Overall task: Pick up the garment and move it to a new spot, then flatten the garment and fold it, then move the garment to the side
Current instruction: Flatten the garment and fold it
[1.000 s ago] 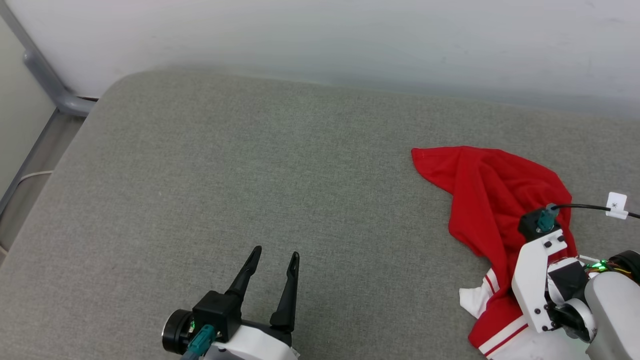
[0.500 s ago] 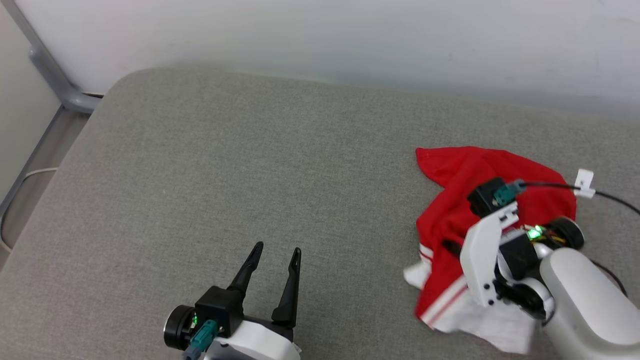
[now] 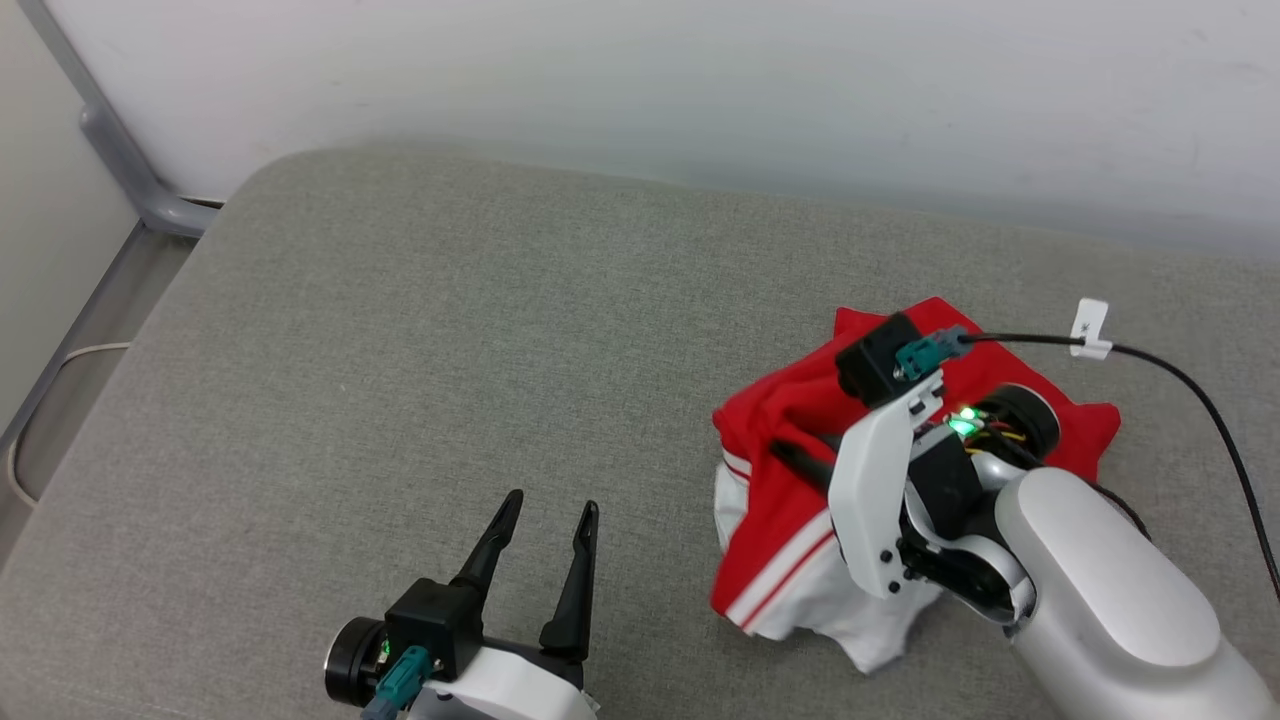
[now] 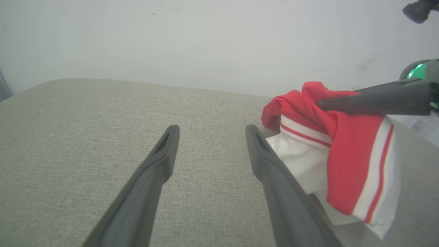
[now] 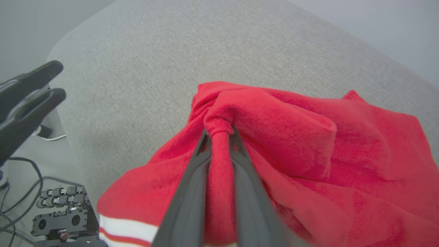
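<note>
Right wrist view: right gripper [image 5: 219,132] is clamping a bunched red fold of the garment [image 5: 291,137]. Both dark fingers are pressing in on either side of the fold, with cloth filling the gap between them. The fabric is puckering into a small knot at the fingertips. More red cloth is spreading to the right of the fingers. A white band with a red stripe is showing at the lower left.

Head view: garment is sitting on the right half of the grey pad [image 3: 450,330], gathered into a heap under the right wrist. The red body is lying on the side nearer the wall [image 3: 640,80]. The white sleeve with striped trim is hanging on the near side, its edge reaching the pad. A black cable [image 3: 1180,370] with a white tag [image 3: 1090,328] is running from the wrist out to the right.

Left gripper [image 3: 553,505] is hovering over the pad at the lower middle, fingers spread apart and gripping nothing. A strip of bare pad is separating it from the garment.

Left wrist view: one right-gripper finger is reaching in from the right, its tip buried in the top of the red fold. The cloth is draping down from it toward the pad. The white sleeve is showing just past the left gripper's right-hand finger.
</note>
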### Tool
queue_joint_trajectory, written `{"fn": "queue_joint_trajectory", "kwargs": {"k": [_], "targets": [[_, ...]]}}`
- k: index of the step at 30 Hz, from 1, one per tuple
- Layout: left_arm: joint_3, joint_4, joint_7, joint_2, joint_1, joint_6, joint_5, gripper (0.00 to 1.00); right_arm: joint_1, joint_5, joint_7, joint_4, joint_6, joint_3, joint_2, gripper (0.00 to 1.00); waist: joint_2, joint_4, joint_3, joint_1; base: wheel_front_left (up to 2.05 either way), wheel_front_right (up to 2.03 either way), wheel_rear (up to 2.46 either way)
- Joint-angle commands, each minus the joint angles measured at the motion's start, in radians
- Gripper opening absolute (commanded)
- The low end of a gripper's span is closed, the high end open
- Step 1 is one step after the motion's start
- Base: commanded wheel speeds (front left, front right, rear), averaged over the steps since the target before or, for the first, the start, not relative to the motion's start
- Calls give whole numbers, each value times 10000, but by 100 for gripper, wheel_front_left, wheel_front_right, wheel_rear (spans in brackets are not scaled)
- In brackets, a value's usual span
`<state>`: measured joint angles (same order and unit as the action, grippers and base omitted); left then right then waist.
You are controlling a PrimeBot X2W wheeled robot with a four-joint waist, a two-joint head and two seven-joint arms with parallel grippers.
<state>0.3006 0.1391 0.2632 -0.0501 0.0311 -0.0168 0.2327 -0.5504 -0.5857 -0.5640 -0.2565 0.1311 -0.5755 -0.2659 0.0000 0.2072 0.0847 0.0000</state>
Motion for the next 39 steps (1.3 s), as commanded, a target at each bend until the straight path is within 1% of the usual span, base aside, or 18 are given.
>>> {"fn": "queue_joint_trajectory", "kwargs": {"k": [1,5,6,7,8,10,12,16,20,24,27,30,33,39], "targets": [[-1,-36,23,-2,-57,21,19,100,38,128,-27,-232,-7,-85,-145,0,0,29,32,0,0,0,0],[23,-55,23,-2,-41,53,49,100,319,417,-176,-1166,-7,-631,-410,0,0,46,83,0,0,0,0],[24,-54,23,-2,-39,53,57,100,317,541,-125,-1388,-7,-777,-509,21,0,38,85,0,0,0,0],[22,-54,23,-1,-28,59,61,100,308,646,8,-1585,-8,-856,-567,90,0,19,91,0,0,0,0],[23,-54,23,-1,-4,72,63,100,332,748,133,-1836,-7,-880,-580,100,0,-6,89,0,0,0,0],[16,-43,23,-2,17,63,48,100,383,854,388,-2153,-7,-992,-507,100,0,-89,48,0,0,0,0],[-32,3,23,-2,19,34,12,100,424,715,753,-2308,-7,-878,-406,100,0,-206,-22,0,0,0,0],[-124,43,23,-1,-124,-8,-53,100,531,410,1688,-2107,-7,-395,-452,100,0,-491,-284,0,0,0,0],[-268,-9,23,-2,-214,-70,-78,100,962,194,2853,-1367,-7,347,-728,100,0,-821,-558,0,0,0,0],[-414,-94,23,-2,-293,-120,-75,100,1705,424,4152,-472,-7,1358,-1123,100,0,-1168,-772,0,0,0,0],[-492,-161,23,-4,-350,-159,8,100,2479,589,4955,131,-7,2333,-1127,100,0,-1380,-882,0,0,0,0],[-563,-215,23,-2,-414,-186,71,100,3324,1048,5690,730,-7,3421,-927,100,0,-1574,-938,0,0,0,0],[-651,-245,23,-2,-457,-251,186,100,4269,1591,6320,1313,-7,4349,-385,100,0,-1746,-941,0,0,0,0],[-715,-274,23,-2,-636,-344,139,100,5668,2551,7201,2274,-7,5432,630,100,0,-2020,-932,0,0,0,0]]}}
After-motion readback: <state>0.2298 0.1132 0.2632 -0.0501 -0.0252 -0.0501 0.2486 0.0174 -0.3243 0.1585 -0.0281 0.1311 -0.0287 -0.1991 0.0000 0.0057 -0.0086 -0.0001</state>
